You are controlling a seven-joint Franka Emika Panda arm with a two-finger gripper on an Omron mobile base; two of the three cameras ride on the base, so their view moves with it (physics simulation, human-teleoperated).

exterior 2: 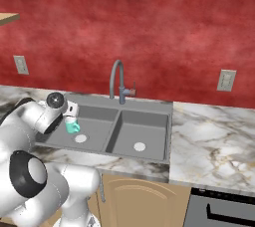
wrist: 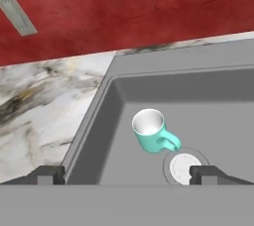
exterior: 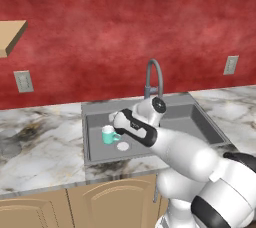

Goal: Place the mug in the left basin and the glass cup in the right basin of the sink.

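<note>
And here's the mug [wrist: 151, 131], a small teal-green piece with a pale inside and a loop handle, standing upright on the floor of the left basin [exterior: 102, 152], just beside the round white drain [wrist: 182, 167]. Above it hangs the gripper [wrist: 127, 174], jaws spread wide, nothing between them, dark fingertips [wrist: 47, 174] well apart on either side of the mug. The sink [exterior 2: 167, 136] is dark grey and matte, all straight walls and square corners, a centre divider [exterior 2: 113, 132] splitting it. The right basin [exterior 2: 149, 134] has its own white drain [exterior 2: 139, 147] showing. A tall arched grey tap [exterior 2: 117, 79] curves up at the back rim. The counter [exterior 2: 214, 136] is glossy white marble with dark veins, under a mottled red wall [exterior 2: 149, 27] with pale outlets [exterior 2: 226, 80].
</note>
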